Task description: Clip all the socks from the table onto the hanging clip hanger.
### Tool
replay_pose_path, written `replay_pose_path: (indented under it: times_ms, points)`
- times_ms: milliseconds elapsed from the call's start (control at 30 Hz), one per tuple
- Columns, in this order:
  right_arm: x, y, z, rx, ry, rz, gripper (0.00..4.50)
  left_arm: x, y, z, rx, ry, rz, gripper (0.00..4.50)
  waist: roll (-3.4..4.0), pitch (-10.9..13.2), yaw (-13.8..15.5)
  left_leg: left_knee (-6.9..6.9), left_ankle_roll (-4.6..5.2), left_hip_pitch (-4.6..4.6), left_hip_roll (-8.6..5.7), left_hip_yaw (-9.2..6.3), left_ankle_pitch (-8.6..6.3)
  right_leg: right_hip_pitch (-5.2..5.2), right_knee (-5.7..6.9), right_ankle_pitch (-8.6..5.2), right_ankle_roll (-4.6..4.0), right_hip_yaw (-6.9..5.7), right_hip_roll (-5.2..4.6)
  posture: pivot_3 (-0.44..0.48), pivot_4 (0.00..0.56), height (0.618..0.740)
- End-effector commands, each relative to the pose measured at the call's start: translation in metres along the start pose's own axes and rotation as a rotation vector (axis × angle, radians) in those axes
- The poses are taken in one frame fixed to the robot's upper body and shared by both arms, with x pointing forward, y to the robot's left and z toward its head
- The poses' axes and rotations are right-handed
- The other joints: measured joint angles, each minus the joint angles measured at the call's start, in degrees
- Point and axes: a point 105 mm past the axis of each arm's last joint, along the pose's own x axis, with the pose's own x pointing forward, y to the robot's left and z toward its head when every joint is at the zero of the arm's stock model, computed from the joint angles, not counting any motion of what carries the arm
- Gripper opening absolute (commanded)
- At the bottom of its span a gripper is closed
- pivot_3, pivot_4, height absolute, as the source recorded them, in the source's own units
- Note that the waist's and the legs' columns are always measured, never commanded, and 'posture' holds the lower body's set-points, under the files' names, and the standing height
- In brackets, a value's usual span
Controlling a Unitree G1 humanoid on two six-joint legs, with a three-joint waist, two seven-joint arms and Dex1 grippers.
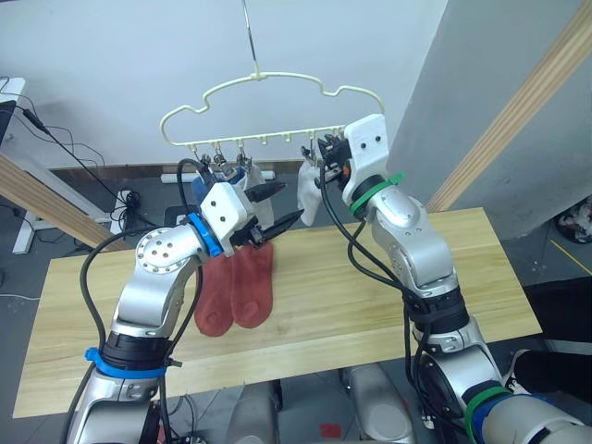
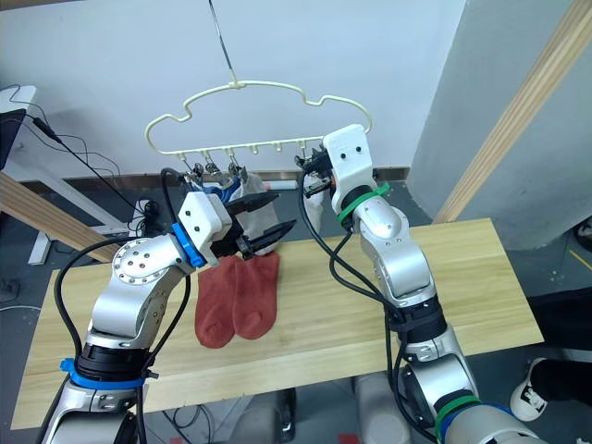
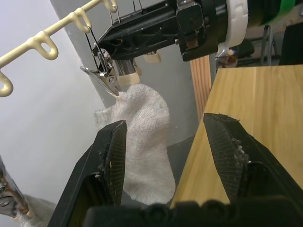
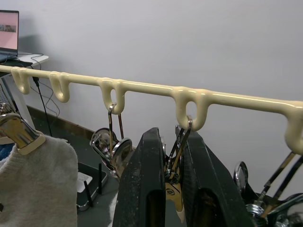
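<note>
clipping step in hand: right gripper (image 4: 166,189) is clamped on a clip (image 4: 176,163) of the hanger (image 1: 277,79), grey sock (image 3: 142,142) hangs there, left gripper (image 1: 275,205) is held apart, red socks (image 1: 236,287) on table (image 1: 370,305) are to be fetched next.

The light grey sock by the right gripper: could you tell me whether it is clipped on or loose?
Clipped on. The light grey sock hangs from a metal clip on the clip hanger, clear of the table.

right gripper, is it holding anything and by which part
Yes. The right gripper is shut on a metal clip of the clip hanger, pinching its handles just below the loop. The left gripper is open and holds nothing.
</note>
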Motion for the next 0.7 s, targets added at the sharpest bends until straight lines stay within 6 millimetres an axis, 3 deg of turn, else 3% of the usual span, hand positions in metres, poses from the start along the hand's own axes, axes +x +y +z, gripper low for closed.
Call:
replay_pose_path:
  times_ms: [33,167,300,467,700]
  points:
    - [0.0,0.0,0.021,-0.015,-0.083,-0.001,0.09,-0.004,-0.009,-0.003,-0.001,0.014,0.006,2.83,0.0,0.0,-0.02,0.0,0.0,0.0,0.0,0.0,0.0,0.0,0.0,0.0,0.0,0.0,0.0,-0.217,0.293,0.733]
    - [0.0,-0.001,0.021,-0.018,-0.081,-0.001,0.09,-0.019,-0.017,-0.045,-0.178,0.142,0.137,3.37,0.01,0.0,-0.08,0.0,0.0,0.0,0.01,0.02,0.0,-0.01,-0.01,0.0,0.0,0.03,0.0,-0.219,0.293,0.733]
    - [-0.001,-0.001,0.02,-0.018,-0.074,0.003,0.09,-0.033,-0.031,-0.09,-0.251,0.289,0.252,4.44,0.01,0.0,-0.01,0.0,0.01,0.01,0.0,0.01,0.0,-0.01,0.0,0.0,0.0,0.03,-0.01,-0.218,0.297,0.733]
    - [-0.001,0.002,0.018,-0.018,-0.067,0.021,0.09,-0.038,-0.04,-0.135,-0.362,0.417,0.38,4.5,0.01,0.0,0.14,0.02,0.0,0.04,-0.01,-0.02,0.0,0.02,0.08,0.05,-0.04,-0.01,-0.01,-0.229,0.301,0.733]
    - [-0.002,0.003,0.017,-0.019,-0.057,0.029,0.09,-0.034,-0.024,-0.16,-0.391,0.466,0.509,4.5,0.01,-0.01,0.11,0.05,0.01,0.04,-0.01,0.0,0.0,0.01,0.12,0.09,-0.04,-0.02,-0.01,-0.237,0.305,0.733]
